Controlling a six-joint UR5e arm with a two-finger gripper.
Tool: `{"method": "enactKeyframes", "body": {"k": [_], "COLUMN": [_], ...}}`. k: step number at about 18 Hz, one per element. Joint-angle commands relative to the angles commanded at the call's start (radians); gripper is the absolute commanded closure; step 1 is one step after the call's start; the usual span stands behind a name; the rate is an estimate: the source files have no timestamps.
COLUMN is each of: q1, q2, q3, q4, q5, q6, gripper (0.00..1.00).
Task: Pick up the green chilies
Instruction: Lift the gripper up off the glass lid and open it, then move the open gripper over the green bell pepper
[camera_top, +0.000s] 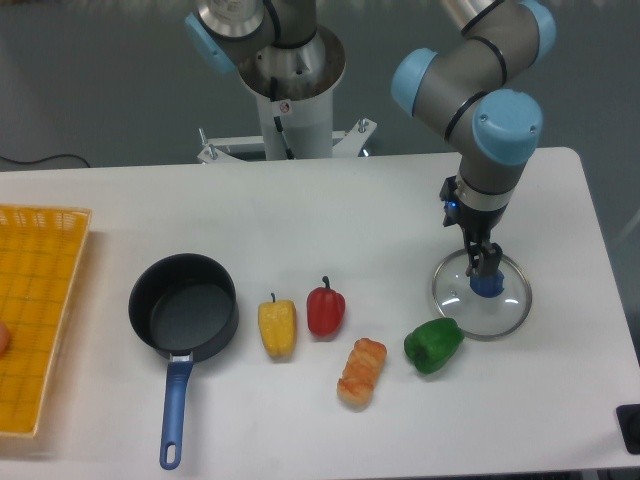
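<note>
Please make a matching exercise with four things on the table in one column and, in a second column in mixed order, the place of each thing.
Things:
1. green chilies
2. pan
3. glass lid
4. yellow basket

Places:
A. at the left edge of the table
B. under the gripper
C. just left of the yellow pepper
D. right of the orange bread-like toy, beside the lid's rim

Pairs: 1-D, 2-C, 3-B, 4-A
</note>
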Motion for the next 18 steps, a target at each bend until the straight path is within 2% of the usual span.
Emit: {"method": "enactKeyframes", "body": {"k": [4,7,13,18], "q1": [-0.018,-0.037,-0.068,-0.063], "q2": [-0.005,-0.017,-0.107,-0.170], "q3": [0.009,0.017,0.110,0.140], "q4": [-0.002,0.005,0.008,0.072], "q5": [0.015,0.009,0.002,-0.035], "q6": [-0.054,-0.213,-0.256,-0.252], "gripper": [0.00,0.00,0.00,0.00]}}
